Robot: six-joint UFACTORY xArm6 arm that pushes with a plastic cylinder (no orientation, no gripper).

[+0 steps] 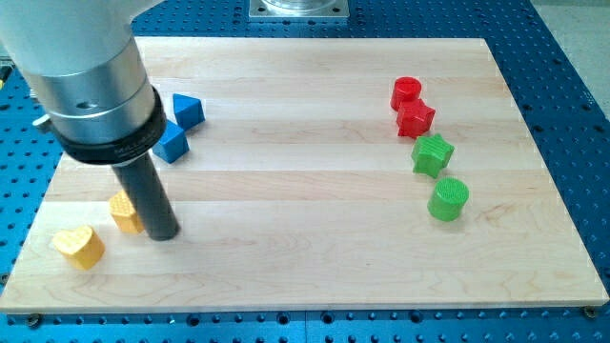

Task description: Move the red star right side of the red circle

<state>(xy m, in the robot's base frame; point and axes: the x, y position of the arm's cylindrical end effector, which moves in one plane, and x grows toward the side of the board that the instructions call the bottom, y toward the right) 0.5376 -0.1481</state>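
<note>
At the view's lower left my tip (162, 233) rests on the wooden desk (305, 191), at the end of a straight dark rod (148, 195) that hangs from a broad silver and black arm housing (91, 86). There is no hand on this arm, so nothing is spread, pressed together or pinching; the rod only stands upright on the board.

Just to the tip's left, touching or very nearly touching the rod's side, sits a yellow block (125, 211) whose shape I cannot make out because the rod covers part of it. Further to the tip's left and a little toward the view's bottom lies a yellow heart (79, 247), apart from the first yellow block. Above the tip, toward the view's top, a blue block (172, 145) peeks out from beside the arm housing, and a blue triangular block (188, 110) lies just above and to the right of it.

Far off to the tip's right, well apart across the board, four blocks stand in a loose column. The red circle (406, 91) is at the top. The red star (416, 118) sits directly below it, touching or almost touching it, shifted only slightly to the view's right. Below that comes a green star (433, 154), and lowest is a green circle (448, 199). The tip touches none of these four.
</note>
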